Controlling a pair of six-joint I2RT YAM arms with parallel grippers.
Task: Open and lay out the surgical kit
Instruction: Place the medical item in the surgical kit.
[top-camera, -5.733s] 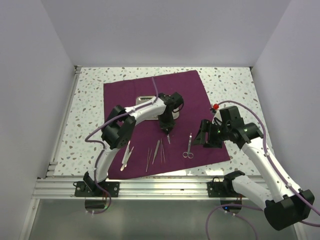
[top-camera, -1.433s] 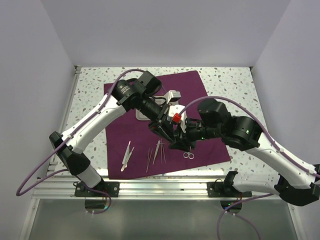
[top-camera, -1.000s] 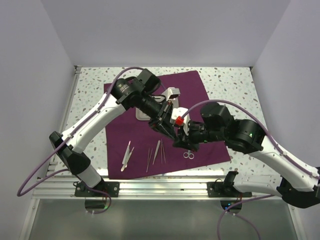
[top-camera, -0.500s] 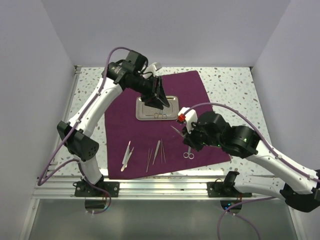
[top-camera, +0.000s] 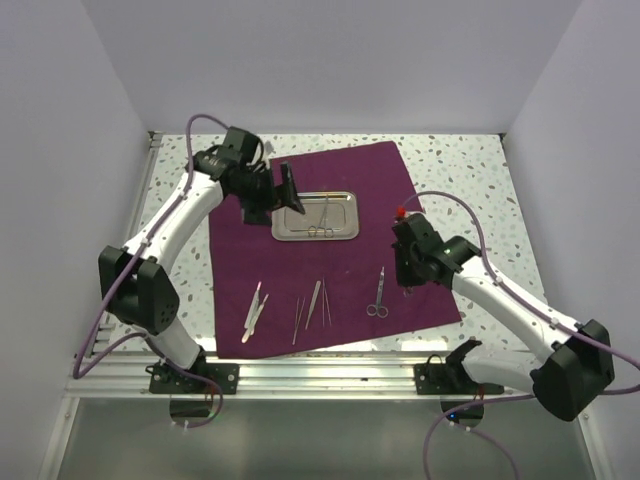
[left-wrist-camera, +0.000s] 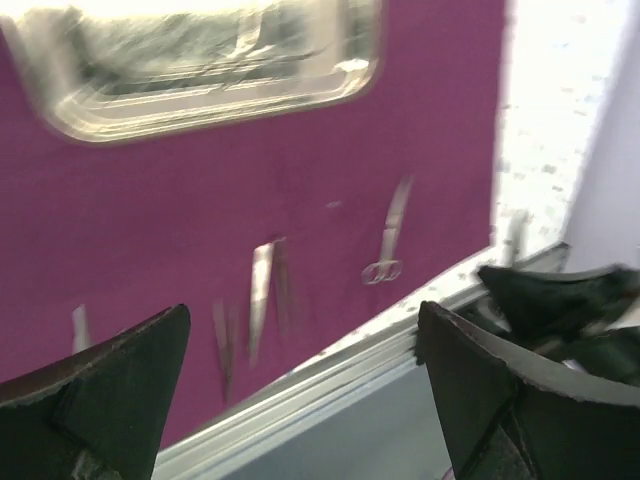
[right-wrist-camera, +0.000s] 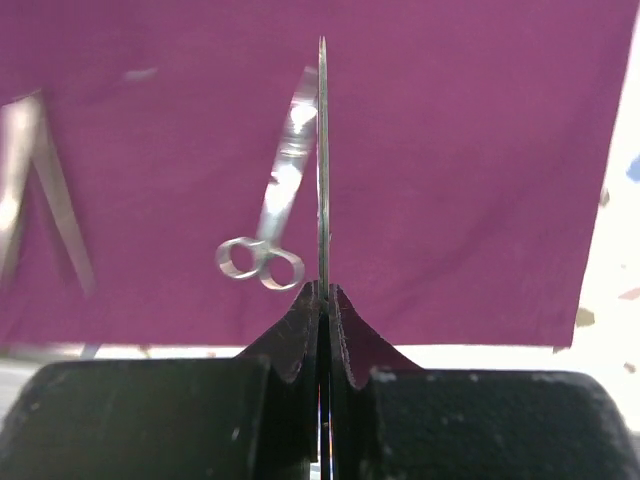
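The right claw (right-wrist-camera: 322, 300) is clenched on a thin flat silver steel instrument (right-wrist-camera: 322, 160), which shows edge-on and juts straight out from between the pads. I cannot tell whether it is a probe or tweezers. The claw hangs over the dark plum cloth wrap (top-camera: 390, 180), on the near side of the small rectangular shiny steel tray (top-camera: 340, 230) and off its right end. Just left of the claw, also on the tray's near side, the ring-handled silver scissors (top-camera: 377, 295) lie flat on the cloth. Further left along that near side lies a row of thin silver probes and tweezers (top-camera: 318, 302). The left claw (top-camera: 272, 200) is released, its jaws wide and holding nothing, at the tray's left end. A few silver pieces (top-camera: 322, 212) lie inside the tray.

The wrap looks fully spread, so the step in hand is setting the instruments out one at a time. The next move calls for lowering the held piece flat onto the cloth right of the scissors, parallel to them and apart from them, then letting go. The left claw is free to fetch another piece from the tray
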